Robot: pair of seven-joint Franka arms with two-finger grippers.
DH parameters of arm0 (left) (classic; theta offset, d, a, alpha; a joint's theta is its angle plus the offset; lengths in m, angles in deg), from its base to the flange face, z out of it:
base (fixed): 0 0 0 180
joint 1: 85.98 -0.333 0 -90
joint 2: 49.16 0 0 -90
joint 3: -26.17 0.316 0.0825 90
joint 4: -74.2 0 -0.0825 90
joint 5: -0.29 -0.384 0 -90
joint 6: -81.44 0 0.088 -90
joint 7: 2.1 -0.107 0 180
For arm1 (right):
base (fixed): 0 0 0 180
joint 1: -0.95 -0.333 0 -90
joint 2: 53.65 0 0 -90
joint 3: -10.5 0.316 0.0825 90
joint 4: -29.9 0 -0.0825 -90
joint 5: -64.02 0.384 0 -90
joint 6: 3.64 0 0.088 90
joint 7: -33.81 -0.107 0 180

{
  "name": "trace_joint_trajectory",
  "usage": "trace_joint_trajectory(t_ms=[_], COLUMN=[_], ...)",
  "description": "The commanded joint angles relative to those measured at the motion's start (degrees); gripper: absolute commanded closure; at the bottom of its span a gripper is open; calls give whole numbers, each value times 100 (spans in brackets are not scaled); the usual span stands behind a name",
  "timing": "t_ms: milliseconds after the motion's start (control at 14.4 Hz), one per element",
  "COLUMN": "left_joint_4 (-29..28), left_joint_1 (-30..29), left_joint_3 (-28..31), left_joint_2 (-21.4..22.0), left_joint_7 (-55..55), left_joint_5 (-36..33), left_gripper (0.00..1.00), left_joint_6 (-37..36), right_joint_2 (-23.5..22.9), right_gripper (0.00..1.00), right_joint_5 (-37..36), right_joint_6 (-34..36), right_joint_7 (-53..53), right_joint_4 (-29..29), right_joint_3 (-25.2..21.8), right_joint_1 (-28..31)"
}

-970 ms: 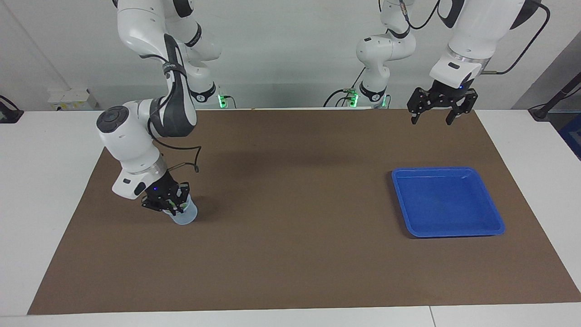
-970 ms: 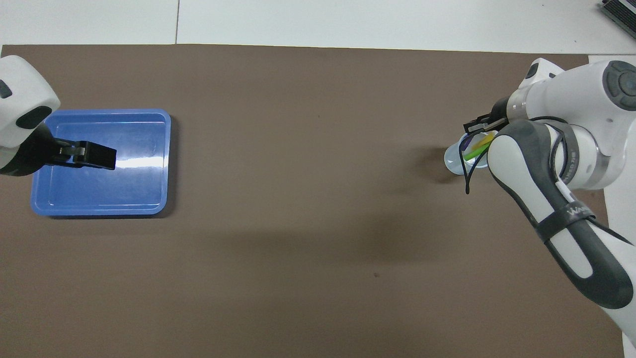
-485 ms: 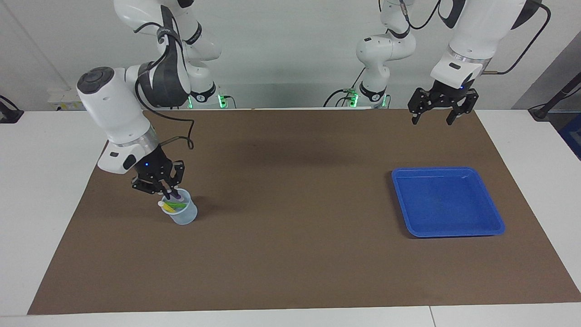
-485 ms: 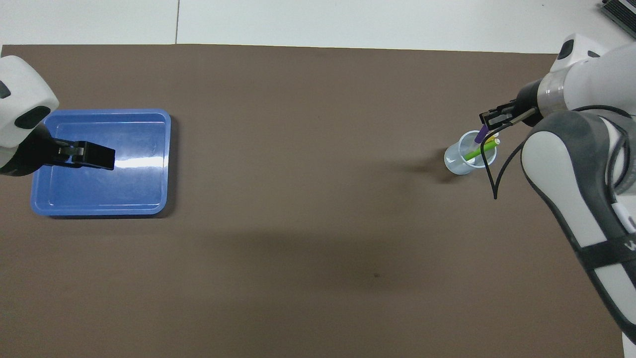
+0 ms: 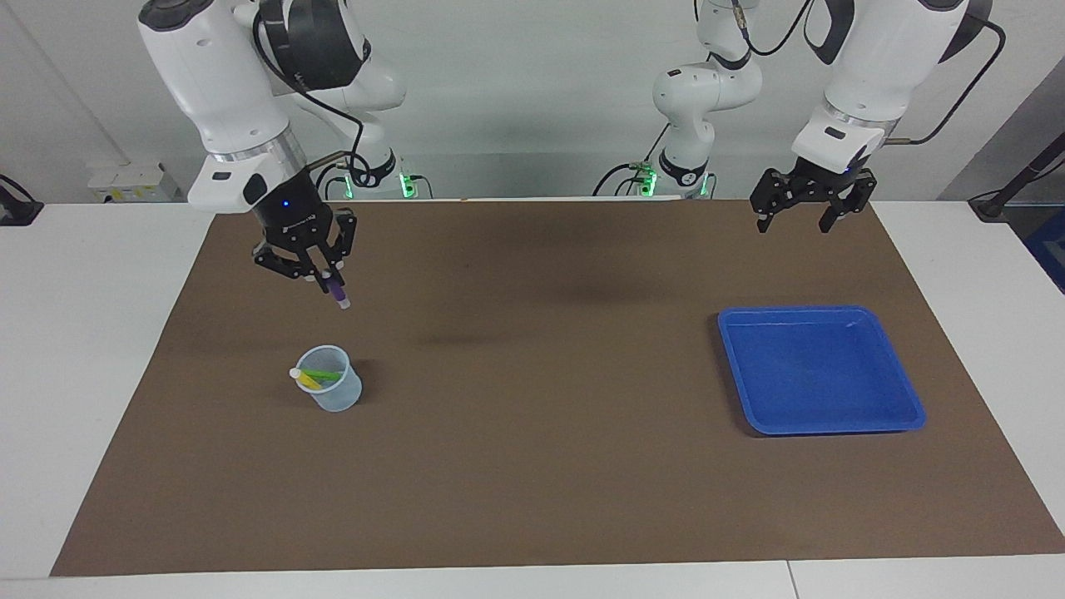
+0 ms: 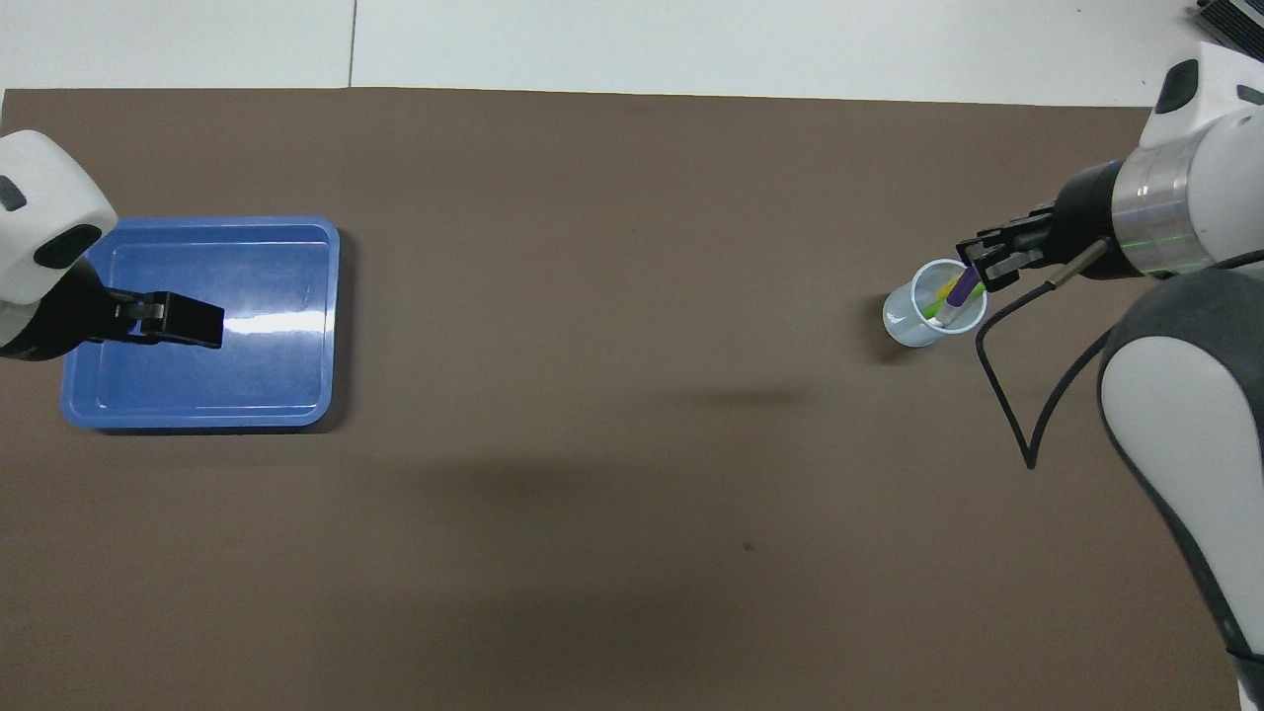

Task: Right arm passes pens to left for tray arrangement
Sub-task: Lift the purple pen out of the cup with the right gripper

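Note:
My right gripper [image 5: 320, 277] [image 6: 981, 274] hangs high over the translucent cup [image 5: 331, 389] [image 6: 926, 321], shut on the purple pen [image 5: 336, 293] [image 6: 960, 292], whose pale end points down. The green pen [image 5: 323, 376] and the yellow pen [image 5: 305, 379] lean inside the cup at the right arm's end of the table. The bright blue tray [image 5: 819, 368] [image 6: 202, 322] lies at the left arm's end and holds nothing. My left gripper [image 5: 791, 222] [image 6: 202, 326] hangs open in the air, nearer the robots than the tray in the facing view.
A brown mat [image 5: 532, 466] covers most of the white table [image 5: 91, 274]. The cup is the only other thing on the mat.
My right gripper, which reached into the cup a second ago, has risen well above it with the purple pen. The left arm has barely moved.

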Motion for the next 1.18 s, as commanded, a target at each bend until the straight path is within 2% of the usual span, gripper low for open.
trace_joint_trajectory(t_ms=[0, 208, 416, 554, 693, 831, 1108], left_joint_4=[-268, -285, -426, -540, -566, -619, -663], left_joint_1=[-103, -112, -349, -436, -455, -446, -385], left_joint_3=[-22, -22, -13, -22, -13, -22, -22], left_joint_2=[242, 242, 242, 251, 260, 295, 321], left_joint_7=[-128, -93, -31, 169, 957, 2185, 3875], left_joint_5=[113, 279, 754, 816, 1227, 1658, 2299], left_gripper=[0, 0, 0, 0, 0, 0, 3], left_joint_6=[170, 231, 310, 319, 240, 214, 187], right_joint_2=[-58, -32, 3, 4, 38, 65, 56], right_gripper=[100, 100, 100, 100, 100, 100, 100], right_joint_5=[206, 637, 883, 1207, 1524, 1893, 1973], right_joint_6=[75, 102, 75, -3, -117, -546, -1198], right_joint_7=[-809, -2145, -2920, -3675, -4299, -5150, -6576], right_joint_4=[100, 65, 21, 12, -66, -163, -251], right_joint_3=[272, 440, 440, 440, 440, 440, 440], right_joint_1=[-20, -29, -178, -274, -389, -652, -1101])
